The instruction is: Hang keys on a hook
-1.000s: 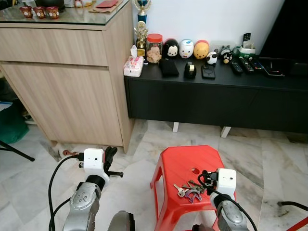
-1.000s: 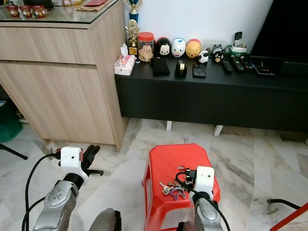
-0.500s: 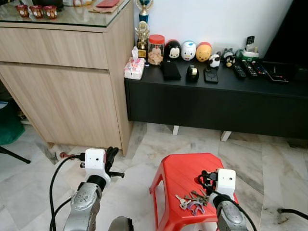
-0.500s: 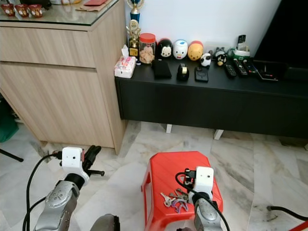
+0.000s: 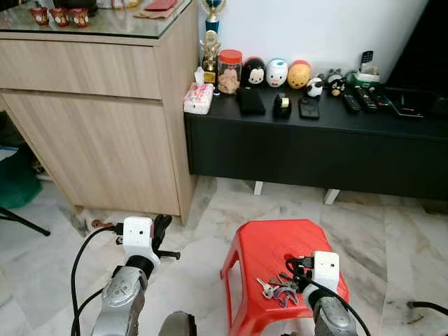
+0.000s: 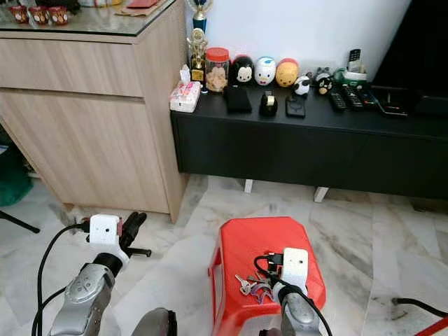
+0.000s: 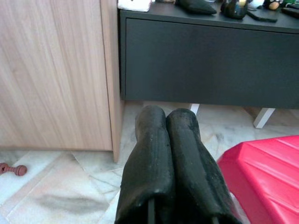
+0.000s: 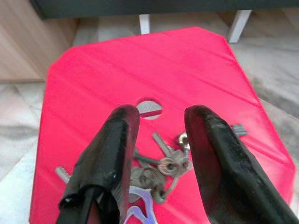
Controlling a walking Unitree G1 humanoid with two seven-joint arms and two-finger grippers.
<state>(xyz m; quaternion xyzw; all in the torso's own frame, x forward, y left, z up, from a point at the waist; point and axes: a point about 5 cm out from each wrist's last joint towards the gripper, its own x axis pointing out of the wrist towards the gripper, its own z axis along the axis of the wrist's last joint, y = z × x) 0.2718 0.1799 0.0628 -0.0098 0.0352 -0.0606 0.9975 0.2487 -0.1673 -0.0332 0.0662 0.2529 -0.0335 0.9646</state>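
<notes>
A bunch of keys (image 5: 275,289) with a purple tag lies on the near part of a red plastic stool (image 5: 266,241). My right gripper (image 5: 294,269) hovers just above the keys, open. In the right wrist view its two black fingers (image 8: 112,149) straddle the keys (image 8: 161,171) without touching them, near the stool's (image 8: 140,60) centre hole. My left gripper (image 5: 162,224) is held out over the floor left of the stool. Its fingers (image 7: 154,154) are pressed together on nothing.
A wooden cabinet (image 5: 98,112) stands at the left. Beside it a low black console (image 5: 315,147) runs along the wall, with figurines, a jar and remotes on top. A small red object (image 7: 13,169) lies on the marble floor by the cabinet. A chair leg stands at right.
The head view has shifted slightly. My right gripper has sunk a little closer to the keys. The left arm and the keys have stayed put.
</notes>
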